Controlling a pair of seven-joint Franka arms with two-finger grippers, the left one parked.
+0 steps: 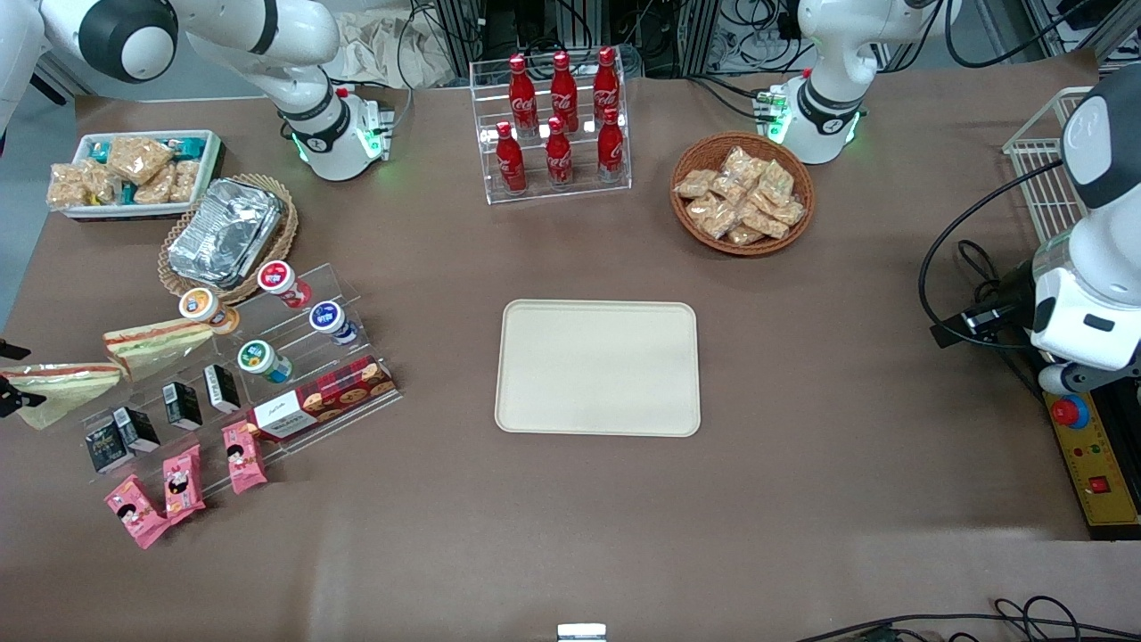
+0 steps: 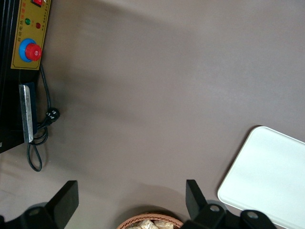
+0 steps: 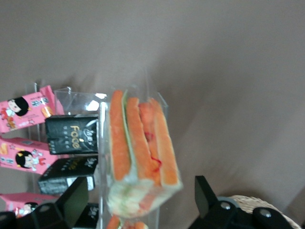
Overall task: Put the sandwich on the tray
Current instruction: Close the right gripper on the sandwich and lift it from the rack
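1. Brown cloth covers the table (image 1: 802,499). At the working arm's end, at the frame's edge, a white bin (image 1: 207,165) of tan snack packets sits in the upper part of the front view. Below it in the frame are a clear stepped stand (image 1: 343,290) with black cartons (image 1: 183,406) and pink packets (image 1: 183,477).
2. In the upper middle of the frame, a clear rack (image 1: 557,183) holds 6 red cola bottles. Toward the parked arm's end, a round wicker basket (image 1: 686,165) holds more snack packets.
3. The gripper (image 1: 7,373) shows only at the frame's edge at the working arm's end. In the wrist view the gripper (image 3: 139,186) is spread wide, with 1 black finger on each side of the sandwich (image 3: 138,157). A slim gap shows at each finger, so nothing is grasped.
4. The sandwich (image 1: 58,388) is a pale triangular wedge in a clear wrapper, with orange-red and green filling along its edge. It rests on the stand, and a second sandwich (image 1: 156,343) lies just beside it.
5. The tray (image 1: 597,367), cream and bare, lies in the centre of the frame, well apart from the sandwich.
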